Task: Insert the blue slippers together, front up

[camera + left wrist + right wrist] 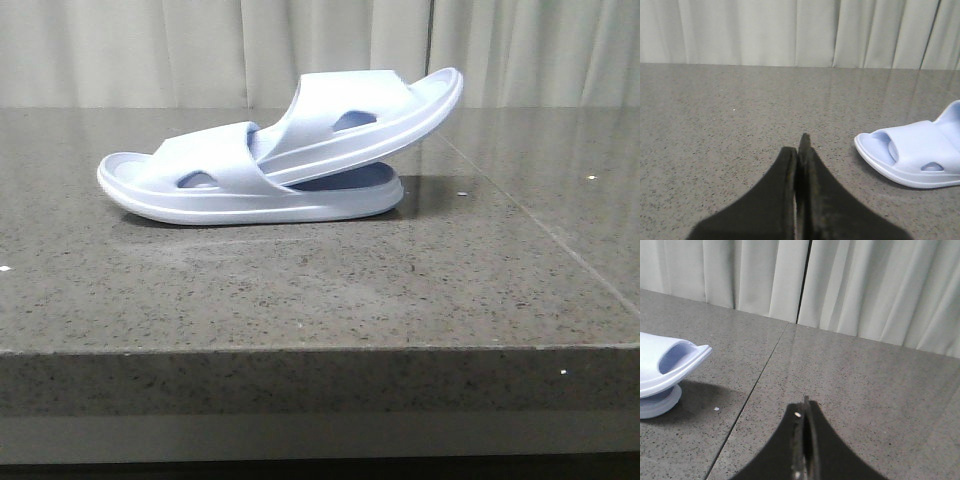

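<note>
The blue slippers sit nested in the middle of the table. The lower slipper [200, 185] lies flat on its sole. The upper slipper [380, 110] has one end pushed under the lower one's strap, and its other end tilts up to the right. Neither arm shows in the front view. In the left wrist view my left gripper [800, 145] is shut and empty, with the lower slipper's end [912, 155] off to its side and apart from it. My right gripper [804, 407] is shut and empty too, well away from the raised slipper end [667, 365].
The grey speckled stone table [300, 290] has its front edge near the camera and a seam line [747, 400] running across it. Pale curtains [150, 50] hang behind the table.
</note>
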Robot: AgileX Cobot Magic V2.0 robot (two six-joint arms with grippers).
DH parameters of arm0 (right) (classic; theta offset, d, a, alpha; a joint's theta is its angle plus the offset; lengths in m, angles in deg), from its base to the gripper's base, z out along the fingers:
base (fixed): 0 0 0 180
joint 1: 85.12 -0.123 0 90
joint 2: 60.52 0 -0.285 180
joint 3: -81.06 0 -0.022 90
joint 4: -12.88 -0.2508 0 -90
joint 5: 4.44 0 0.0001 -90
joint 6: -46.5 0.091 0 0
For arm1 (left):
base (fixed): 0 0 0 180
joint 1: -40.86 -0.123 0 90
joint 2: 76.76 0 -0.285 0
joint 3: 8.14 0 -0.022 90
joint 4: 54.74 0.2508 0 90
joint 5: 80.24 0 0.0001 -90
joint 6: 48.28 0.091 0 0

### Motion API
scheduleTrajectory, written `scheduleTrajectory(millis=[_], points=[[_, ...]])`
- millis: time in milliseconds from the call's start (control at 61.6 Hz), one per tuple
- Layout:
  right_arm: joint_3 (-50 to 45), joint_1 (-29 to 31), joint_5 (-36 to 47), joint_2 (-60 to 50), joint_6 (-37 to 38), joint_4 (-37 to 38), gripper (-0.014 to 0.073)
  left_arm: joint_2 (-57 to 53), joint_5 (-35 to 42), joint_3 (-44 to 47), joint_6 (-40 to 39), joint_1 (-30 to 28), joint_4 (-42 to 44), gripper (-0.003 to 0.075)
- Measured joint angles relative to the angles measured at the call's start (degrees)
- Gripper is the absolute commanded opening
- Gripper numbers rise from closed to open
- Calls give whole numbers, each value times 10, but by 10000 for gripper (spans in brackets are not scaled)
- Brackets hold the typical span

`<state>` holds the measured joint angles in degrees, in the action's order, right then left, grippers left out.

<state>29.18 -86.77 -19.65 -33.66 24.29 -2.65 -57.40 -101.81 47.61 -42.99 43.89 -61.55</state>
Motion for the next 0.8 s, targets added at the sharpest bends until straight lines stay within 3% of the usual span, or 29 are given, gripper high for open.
scheduleTrajectory(millis=[130,585,796], points=[[0,0,0,0,0,-1,-60,-28,34,40,-53,0,54,-19],[0,0,0,0,0,-1,-60,-118,79,215,-65,0,72,-19],[0,0,1,0,0,-1,-60,-118,111,217,-65,0,75,-19]])
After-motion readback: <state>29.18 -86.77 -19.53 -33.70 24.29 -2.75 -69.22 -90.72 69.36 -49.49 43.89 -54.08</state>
